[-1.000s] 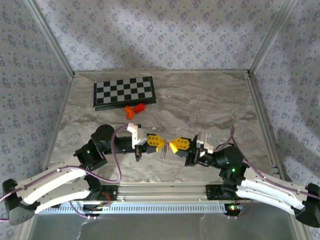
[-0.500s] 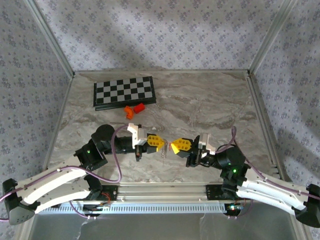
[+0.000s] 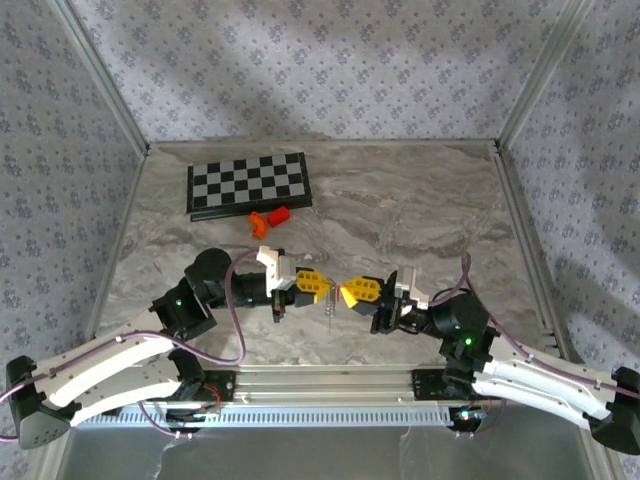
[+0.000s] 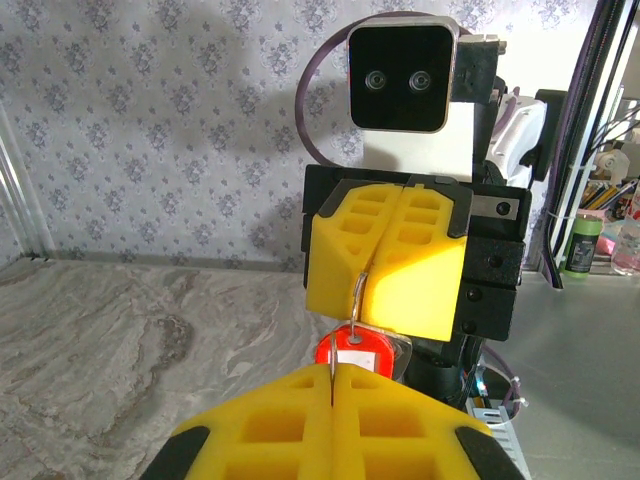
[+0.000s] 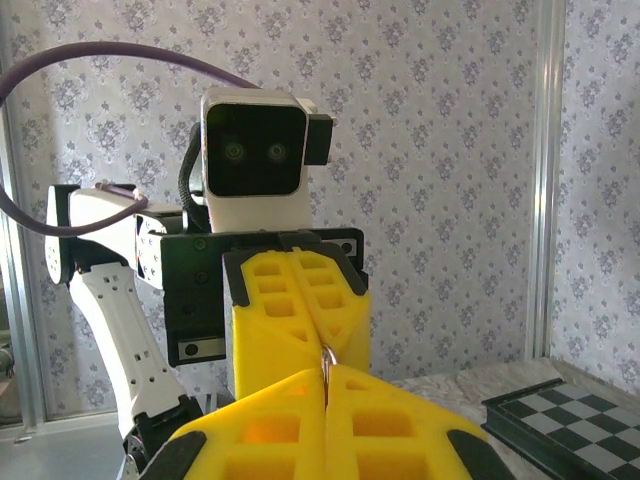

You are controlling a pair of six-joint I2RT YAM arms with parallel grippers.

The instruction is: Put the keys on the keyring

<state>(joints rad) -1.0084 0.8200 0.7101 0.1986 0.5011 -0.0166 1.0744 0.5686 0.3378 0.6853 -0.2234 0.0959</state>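
I work over the near middle of the counter. There is bare marble to both sides and toward the far edge. The counter is closed in by metal frame posts and patterned walls, and the rail with my arm bases runs along the near edge. One chessboard lies at the far left. One orange and one red block lie just in front of it, well apart from my fingers.

My left fingers and my right fingers face each other tip to tip, very near, above the counter. Both pairs are pressed fully together, with no gap at the seam.

From the left wrist view, a curved silver wire comes out of the seam of my right fingers. One keyring, with its red tag, hangs on this wire between the two pairs of fingers. My left fingers are clenched on a thin silver strip, which stands out of their seam just under the tag. It looks like one key seen edge-on, but I cannot tell this surely, nor whether it touches the ring.
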